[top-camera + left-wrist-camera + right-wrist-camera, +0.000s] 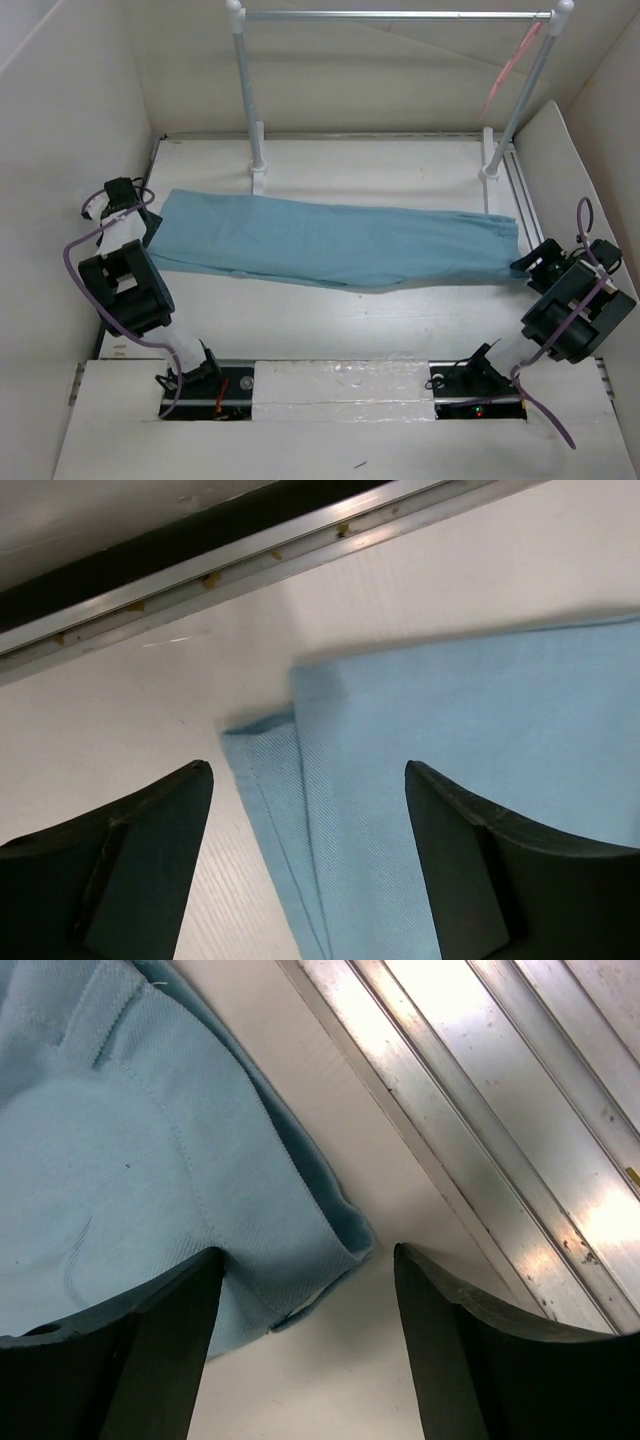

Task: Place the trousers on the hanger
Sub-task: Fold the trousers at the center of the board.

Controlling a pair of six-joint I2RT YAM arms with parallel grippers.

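The light blue trousers [340,243] lie flat across the table, leg ends to the left, waistband to the right. The pink hanger [511,68] hangs from the right end of the silver rail, far from both grippers. My left gripper [149,226] is open at the leg ends; in the left wrist view [308,770] the hem edge of the trousers [420,780] lies between the spread fingers. My right gripper [531,264] is open at the waistband; in the right wrist view [308,1255] the waistband corner [300,1250] lies between the fingers.
A silver rail [390,15] on two white posts stands at the back of the table. Aluminium tracks run along the table's sides [250,560] [520,1110]. White walls enclose the table on the left, back and right.
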